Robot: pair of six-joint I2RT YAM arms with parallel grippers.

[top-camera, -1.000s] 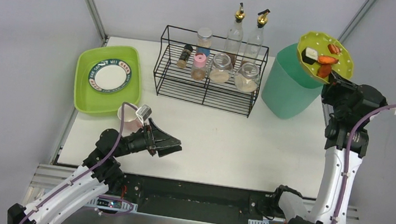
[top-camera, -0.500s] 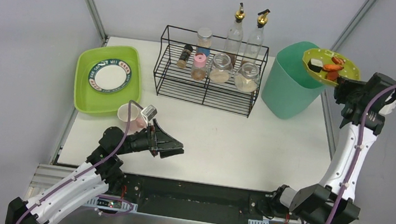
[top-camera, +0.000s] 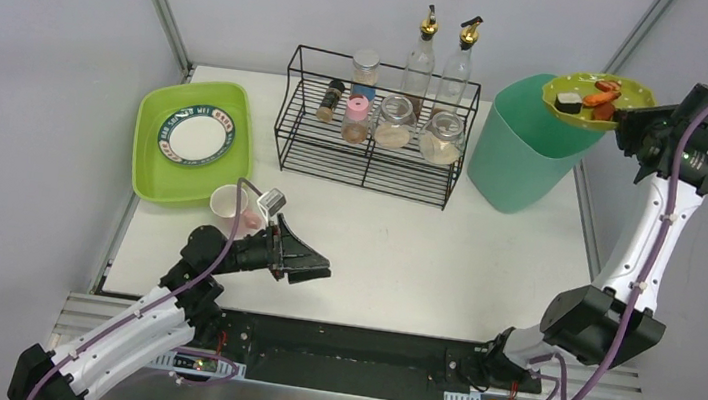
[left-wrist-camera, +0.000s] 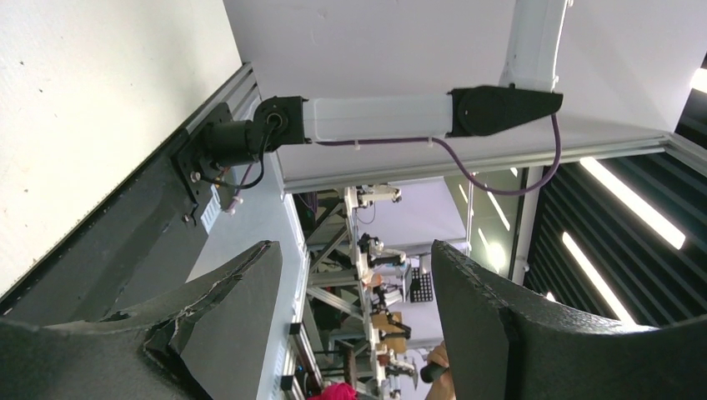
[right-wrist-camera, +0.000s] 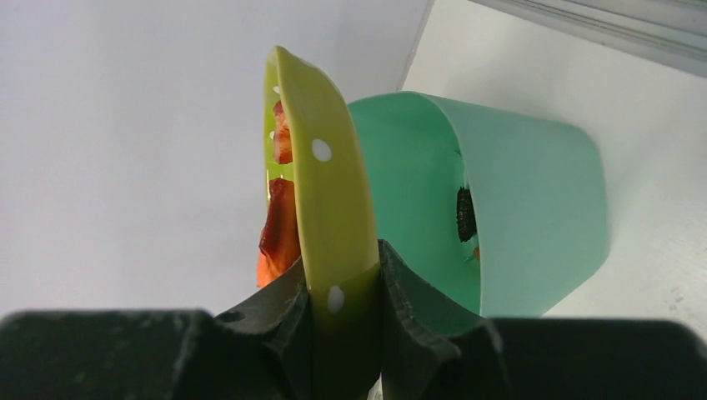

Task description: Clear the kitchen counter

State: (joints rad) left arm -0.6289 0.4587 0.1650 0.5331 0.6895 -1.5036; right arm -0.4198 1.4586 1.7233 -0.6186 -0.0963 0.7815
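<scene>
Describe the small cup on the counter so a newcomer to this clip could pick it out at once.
Start from the white counter and go to the lime-green tub at its left. The cup stands on the counter just off the tub's near right corner. It is small, pale pink and open-topped, unlike the jars, which sit in the wire rack.

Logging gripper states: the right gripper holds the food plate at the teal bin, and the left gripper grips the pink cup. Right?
No. The left wrist view shows the left gripper open and empty; the pink cup stands on the counter beside it. The right gripper does hold the plate at the teal bin.
</scene>
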